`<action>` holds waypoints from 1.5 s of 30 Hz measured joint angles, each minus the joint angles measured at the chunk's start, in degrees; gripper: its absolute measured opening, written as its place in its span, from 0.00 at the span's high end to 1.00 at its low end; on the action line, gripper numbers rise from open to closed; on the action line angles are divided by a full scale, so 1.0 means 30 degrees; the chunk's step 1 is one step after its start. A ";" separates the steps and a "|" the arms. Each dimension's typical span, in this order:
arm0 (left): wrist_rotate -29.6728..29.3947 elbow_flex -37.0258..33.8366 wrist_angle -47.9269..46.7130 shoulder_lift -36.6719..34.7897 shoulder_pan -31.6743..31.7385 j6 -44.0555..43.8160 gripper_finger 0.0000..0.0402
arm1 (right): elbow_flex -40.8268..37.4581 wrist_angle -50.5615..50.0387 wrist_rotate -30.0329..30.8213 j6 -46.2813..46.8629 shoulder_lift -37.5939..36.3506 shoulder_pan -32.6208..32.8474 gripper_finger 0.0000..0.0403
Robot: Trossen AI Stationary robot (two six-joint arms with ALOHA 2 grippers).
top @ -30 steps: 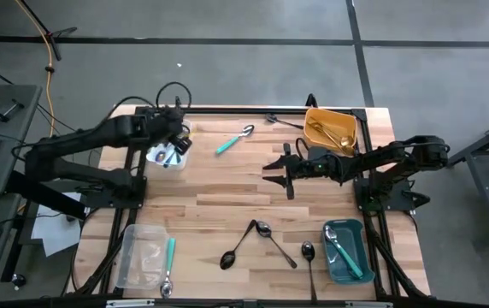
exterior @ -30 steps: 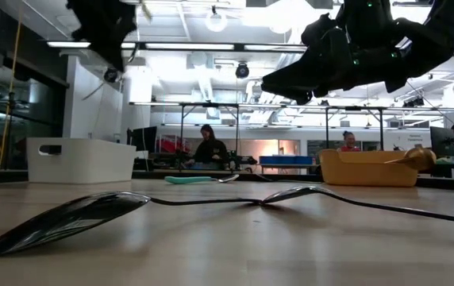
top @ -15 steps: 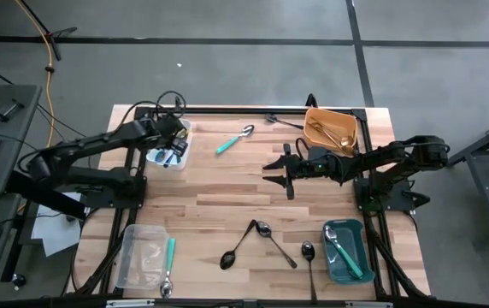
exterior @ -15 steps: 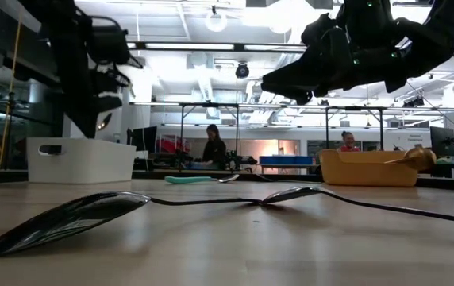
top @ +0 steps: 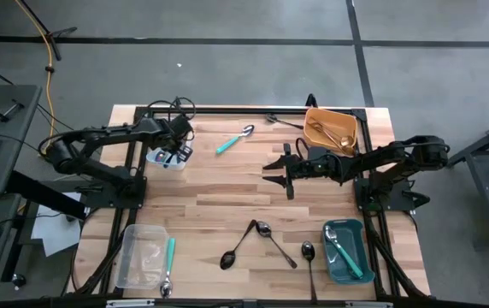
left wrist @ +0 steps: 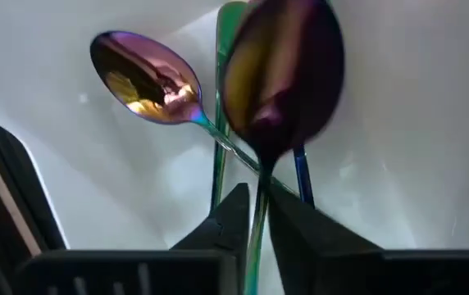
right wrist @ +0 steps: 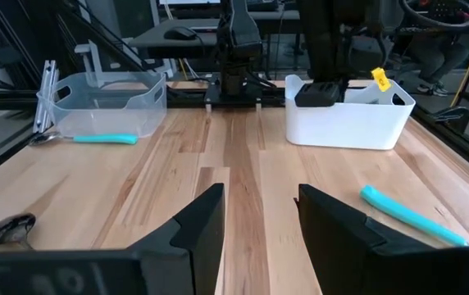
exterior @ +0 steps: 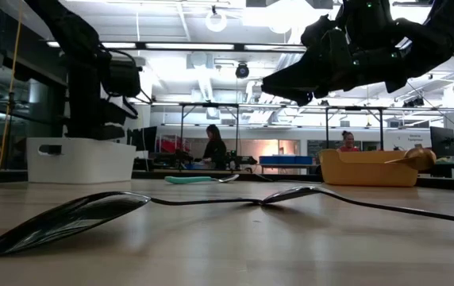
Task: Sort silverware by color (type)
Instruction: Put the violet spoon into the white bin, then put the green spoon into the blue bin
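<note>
Iridescent spoon (left wrist: 280, 78): clamped by its handle between the fingers of my left gripper (left wrist: 255, 225), bowl hanging down inside the white bin (top: 166, 151). Three more rainbow pieces lie on the bin floor under it: a second iridescent spoon (left wrist: 146, 79), a slim green handle and a blue handle (left wrist: 223, 98) crossing beneath. All further places are taken from the white bin, which stands at the table's far left.

My left gripper is lowered into the bin from above; in the low view the arm stands as a dark column over the bin's rim (exterior: 75, 159).

Teal-handled spoon (top: 234, 139): on bare wood just to the right of the bin, bowl end pointing away from it.

Yellow bin (top: 330, 130): well to the right along the same far edge, gold pieces inside.

My right gripper (top: 272, 172): between the white bin and the yellow bin, a little nearer the table's middle, raised off the wood, fingers apart and holding nothing. The right wrist view looks straight across the table at the white bin.

Three black spoons (top: 263, 238): well toward the near edge from the bin, mid-table, two of them meeting, one's handle end at the other's bowl.

Clear bin (top: 142, 255): near-left corner, straight down the table from the white bin, a teal-handled utensil (top: 168, 265) lying beside it.

Teal bin (top: 345, 249): near-right corner, diagonally opposite, teal-handled pieces inside.
</note>
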 joint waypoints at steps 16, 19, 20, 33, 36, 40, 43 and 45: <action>0.0829 0.5788 0.0675 -0.4015 -0.0953 0.1203 0.55 | 0.0007 -0.0421 0.0029 0.0452 0.0000 0.0000 0.63; 0.2663 0.4076 0.5329 -0.5872 -0.2790 0.1204 0.54 | 0.0007 -0.0392 0.0029 0.0452 0.0000 0.0000 0.63; 0.3063 0.3197 0.7134 -0.6326 -0.3603 0.1211 0.54 | 0.0007 -0.0317 0.0027 0.0452 0.0000 0.0000 0.63; 0.1032 -0.6544 2.5949 -0.5298 -1.2161 0.5177 0.54 | 0.0015 0.0500 0.0022 0.0466 0.0000 0.0073 0.63; 0.0850 -0.6946 2.8133 -0.4433 -1.2538 0.6425 0.54 | 0.0017 0.0884 0.0015 0.0452 0.0000 0.0073 0.63; 0.0911 -0.6953 2.8711 -0.3834 -1.2560 0.6864 0.54 | 0.0022 0.1234 0.0015 0.0452 0.0000 0.0073 0.63; 0.0912 -0.6953 2.8589 -0.3498 -1.2511 0.6879 0.54 | 0.0022 0.1306 0.0015 0.0452 0.0000 0.0073 0.63; 0.0916 -0.6953 2.8674 -0.3335 -1.2509 0.6893 0.54 | 0.0022 0.1298 0.0015 0.0452 0.0000 0.0073 0.63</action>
